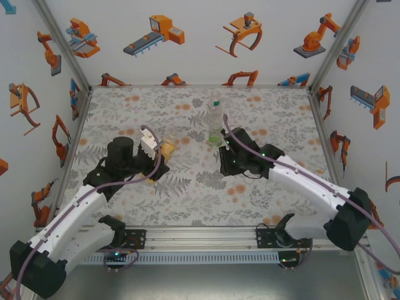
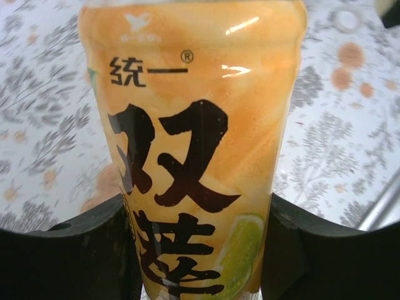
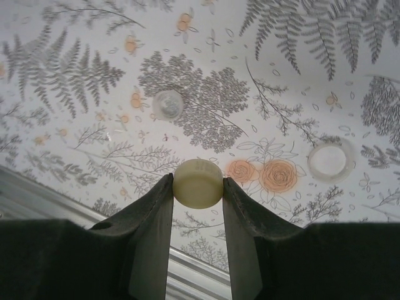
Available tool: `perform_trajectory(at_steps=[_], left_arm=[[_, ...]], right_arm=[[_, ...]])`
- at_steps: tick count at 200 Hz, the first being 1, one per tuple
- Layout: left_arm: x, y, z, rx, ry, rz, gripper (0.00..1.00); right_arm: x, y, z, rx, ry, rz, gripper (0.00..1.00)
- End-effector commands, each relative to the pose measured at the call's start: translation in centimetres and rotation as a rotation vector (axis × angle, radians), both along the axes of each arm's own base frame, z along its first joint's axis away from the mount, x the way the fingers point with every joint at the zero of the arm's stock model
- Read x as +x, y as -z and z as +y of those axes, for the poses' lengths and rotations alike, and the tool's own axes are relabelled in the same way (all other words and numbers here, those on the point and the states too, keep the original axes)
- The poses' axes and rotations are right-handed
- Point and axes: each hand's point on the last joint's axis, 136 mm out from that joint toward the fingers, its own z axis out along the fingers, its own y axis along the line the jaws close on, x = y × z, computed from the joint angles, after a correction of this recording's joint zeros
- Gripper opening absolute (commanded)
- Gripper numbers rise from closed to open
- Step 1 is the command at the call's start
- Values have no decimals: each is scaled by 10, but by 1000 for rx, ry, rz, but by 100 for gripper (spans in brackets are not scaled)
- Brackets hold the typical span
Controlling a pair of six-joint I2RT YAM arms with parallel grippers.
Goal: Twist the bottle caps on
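Left claw [image 2: 200, 262] pinches the amber-yellow transparent plastic bottle [image 2: 194, 125] with the orange printed label. Its black fingers [image 2: 81, 256] press on either side of the lower body. In the top view this bottle sits left of the middle of the floral-patterned worktop [image 1: 187, 194], roughly halfway between the near and far edges. It looks tilted, long axis slanting toward the far edge. The mouth is cut off in the left wrist view and too small to read from above.

Right claw [image 3: 197, 190] pinches a pale yellowish round plastic cap [image 3: 197, 182] by its sides at the fingertips, lifted off the worktop. I cannot tell which way the cap's open side faces.

Key relation: the amber bottle lies to the left of the right claw, across the worktop's middle and well apart, at about the same depth from the near edge. My read is that the cap has to travel left, arrive above the bottle's mouth and line up with its tilted axis before any twist, while the left arm braces the bottle.

Nearer distractor: a green-tinted plastic bottle [image 1: 215, 135] stands just beside the right claw on its far-left side. Capped or not, too small to tell. By colour the yellowish cap probably belongs to the amber bottle, not this one.

Two loose caps lie flat on the worktop under the right claw, apart from each other: a translucent clear round cap [image 3: 167, 104] and a whitish round cap [image 3: 331, 160].
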Motion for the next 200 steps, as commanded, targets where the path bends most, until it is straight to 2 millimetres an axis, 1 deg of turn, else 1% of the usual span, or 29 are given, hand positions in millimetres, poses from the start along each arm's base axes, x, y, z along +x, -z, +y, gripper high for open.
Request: perform_trajectory(at_steps=[1,34,64,84,100,124,135,167,200], left_arm=[[-25,-19,-23,16,163,-46,0],[-56,-25,-40,67,315,-63,0],[-83,-27,-50,118,439,-79,0],[-94,-28,-53,134,490,-93,0],[-100,-28,-56,149,526,-101,0],[-114,-25,-64,176,617,-96,0],[-117,-24,-68,190,636,-86,0],[-126,-21,-76,204,692,-92,0],[-132,-25,-76,201,714,-118,0]], right_arm=[[-11,-40,10,79,-157,-127,21],[-29,-83,14,200,-278,-267,18],[-62,-114,24,312,-485,-340,17],[-83,-131,28,365,-614,-392,15],[-94,-143,29,403,-676,-441,15],[-107,-156,31,455,-758,-497,15],[-111,-161,32,472,-778,-509,15],[-124,-167,34,497,-861,-537,14],[-138,-170,29,490,-950,-594,13]])
